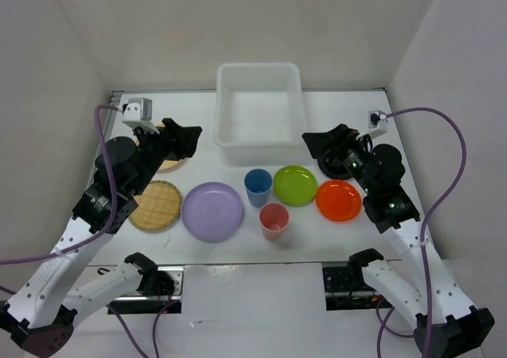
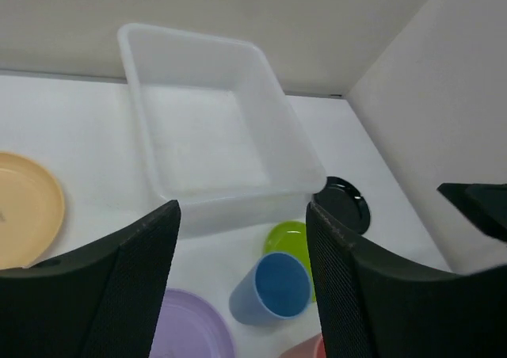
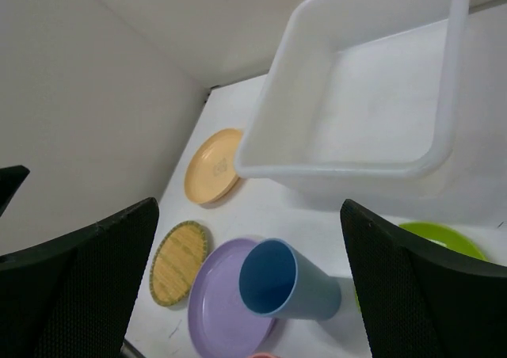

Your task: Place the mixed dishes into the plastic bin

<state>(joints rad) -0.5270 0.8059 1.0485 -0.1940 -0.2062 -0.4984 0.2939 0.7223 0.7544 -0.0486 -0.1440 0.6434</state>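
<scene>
Both spread and empty: blue cup (image 3: pixel 289 283) stands upright, centred just ahead of right gripper (image 3: pixel 247 207), left gripper (image 1: pixel 190 140) slightly farther off, plastic bin (image 3: pixel 341 170) beyond.

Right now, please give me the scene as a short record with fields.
bin: plastic bin, empty, far middle
before bin: blue cup, pink cup, lavender plate, green plate, orange plate
left: bamboo plate, peach plate
right: black plate, partly under right gripper
grippers: left gripper open, right gripper open, both holding nothing
</scene>
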